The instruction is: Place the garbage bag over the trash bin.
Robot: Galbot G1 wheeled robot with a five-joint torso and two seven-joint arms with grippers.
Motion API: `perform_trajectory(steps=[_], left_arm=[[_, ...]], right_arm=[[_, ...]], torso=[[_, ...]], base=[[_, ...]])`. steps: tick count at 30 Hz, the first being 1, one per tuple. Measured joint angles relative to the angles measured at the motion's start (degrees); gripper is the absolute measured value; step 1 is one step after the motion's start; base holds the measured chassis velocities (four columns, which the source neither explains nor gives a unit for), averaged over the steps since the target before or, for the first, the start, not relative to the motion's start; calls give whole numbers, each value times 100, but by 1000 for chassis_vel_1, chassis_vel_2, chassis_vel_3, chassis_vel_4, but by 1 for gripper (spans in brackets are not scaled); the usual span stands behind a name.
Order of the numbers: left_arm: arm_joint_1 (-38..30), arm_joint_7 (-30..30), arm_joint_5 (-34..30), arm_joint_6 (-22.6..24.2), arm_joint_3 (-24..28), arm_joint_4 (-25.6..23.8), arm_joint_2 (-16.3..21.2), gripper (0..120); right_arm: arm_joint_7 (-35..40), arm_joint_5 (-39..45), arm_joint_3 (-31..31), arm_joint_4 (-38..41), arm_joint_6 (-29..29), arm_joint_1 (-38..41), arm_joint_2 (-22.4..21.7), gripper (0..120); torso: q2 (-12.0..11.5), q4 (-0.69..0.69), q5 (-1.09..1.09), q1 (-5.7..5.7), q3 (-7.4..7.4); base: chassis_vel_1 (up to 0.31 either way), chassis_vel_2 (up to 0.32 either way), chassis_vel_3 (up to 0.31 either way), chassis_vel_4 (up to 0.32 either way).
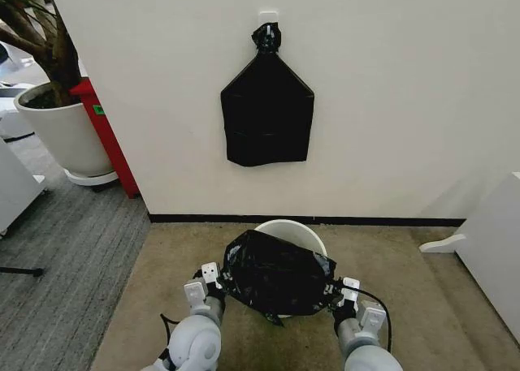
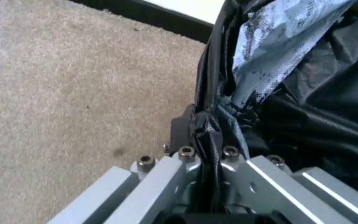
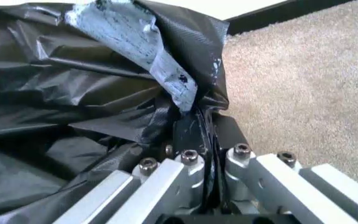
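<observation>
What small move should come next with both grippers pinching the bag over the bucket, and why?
Probably ease both arms forward toward the wall and slightly down together. The left gripper and right gripper each pinch an edge of the garbage bag, stretched between them, but it covers only the near side of the trash bin; the far rim is bare.
</observation>
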Motion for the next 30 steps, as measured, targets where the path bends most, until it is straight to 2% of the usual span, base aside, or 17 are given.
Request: perform_trajectory(steps=[4, 19, 30], left_arm=[[-217, 70, 64, -82, 93, 307, -30, 0], [-551, -1, -99, 132, 173, 578, 64, 0], [-593, 373, 94, -170, 249, 740, 84, 0]], right_arm=[[-20, -10, 26, -169, 15, 88, 77, 0], [7, 130, 159, -626, -25, 290, 85, 0], [-21, 75, 149, -671, -21, 315, 62, 0]], torso=[[0, 0, 0, 0, 0], [1, 0, 0, 0, 0], [1, 0, 0, 0, 0]], base=[[0, 0, 0, 0], [0, 0, 0, 0], [0, 0, 0, 0]])
